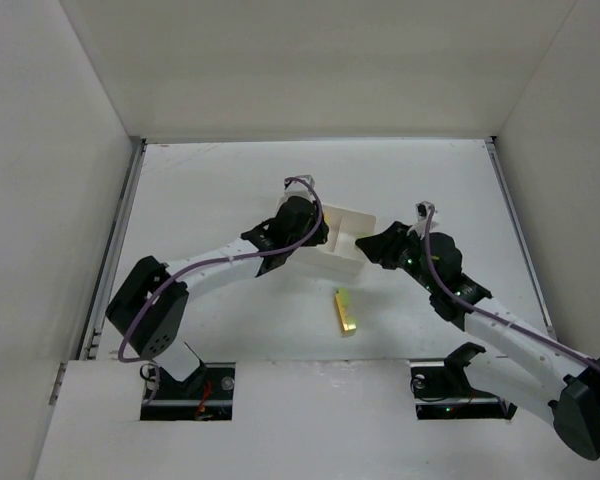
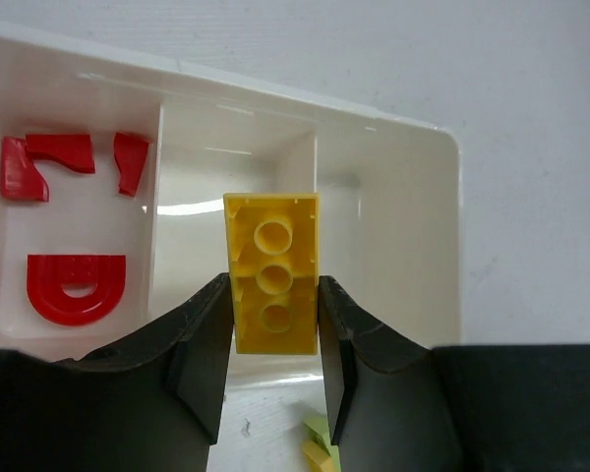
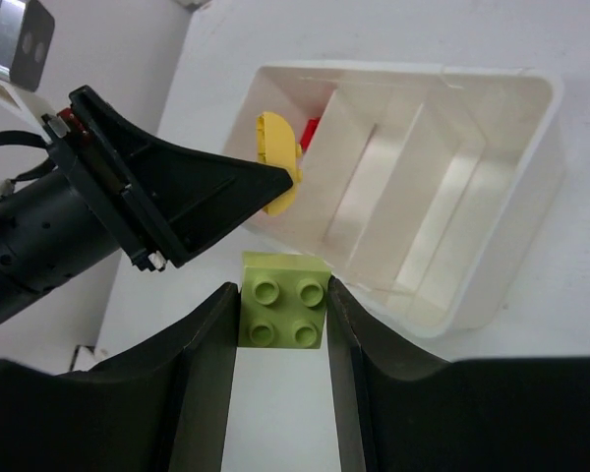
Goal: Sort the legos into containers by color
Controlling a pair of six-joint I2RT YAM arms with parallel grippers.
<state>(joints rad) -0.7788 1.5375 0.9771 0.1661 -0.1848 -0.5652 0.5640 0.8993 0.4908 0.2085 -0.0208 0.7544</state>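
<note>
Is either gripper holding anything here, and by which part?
The left gripper pinches a yellow brick across its long sides. The right gripper pinches a pale green brick by two opposite side faces.

There is one white tray split into three compartments, and there are two arms, a left arm and a right arm. The red pieces come to at least three: one red arch, one small red fragment and one larger red shape (this last may be two overlapping pieces; the edges do not settle it). Yellow bricks number two, one yellow brick and a second yellow brick, and pale green bricks also two, one pale green brick and a second pale green brick.
</note>
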